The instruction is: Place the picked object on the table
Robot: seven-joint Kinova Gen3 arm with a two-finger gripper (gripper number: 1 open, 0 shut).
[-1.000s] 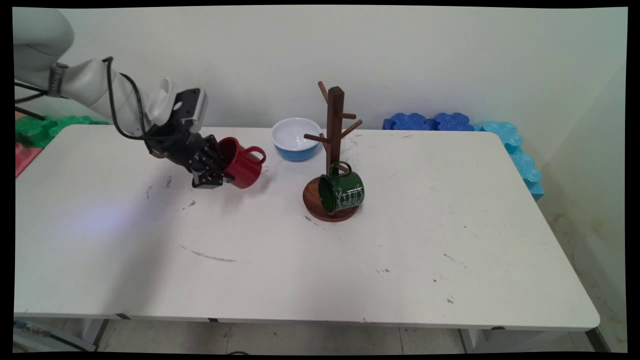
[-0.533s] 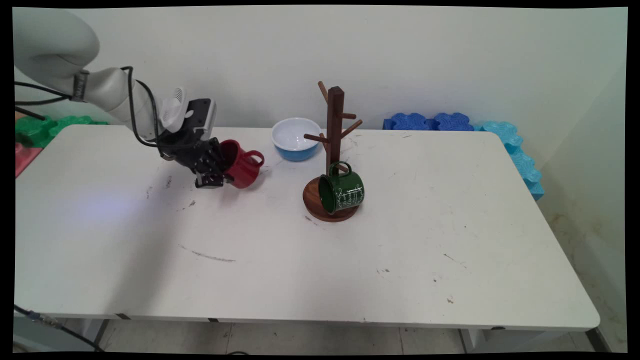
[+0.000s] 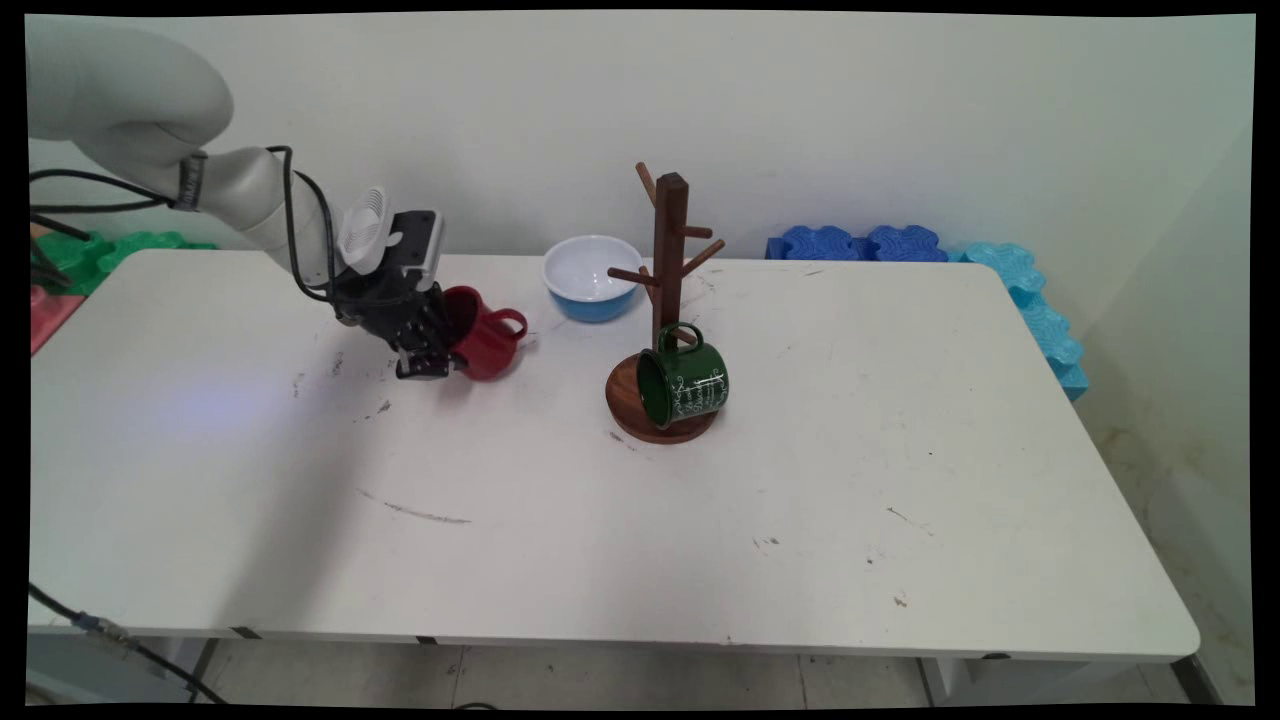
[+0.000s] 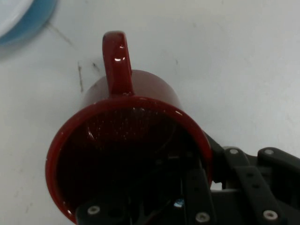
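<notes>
In the upper left of the main view, the pincer (image 3: pixel 437 355) is gripping the rim of a red mug (image 3: pixel 487 334), one finger inside the mouth and one outside against the wall, as the hand view is showing (image 4: pixel 199 187). The red mug (image 4: pixel 126 154) is hanging tilted just above the white bench (image 3: pixel 600 500), its handle pointing right toward the blue bowl (image 3: pixel 592 276) near the back edge. Right of centre, a wooden mug tree (image 3: pixel 668 300) is standing upright, with a green mug (image 3: pixel 685 384) hanging by its handle from a low peg above the round base.
</notes>
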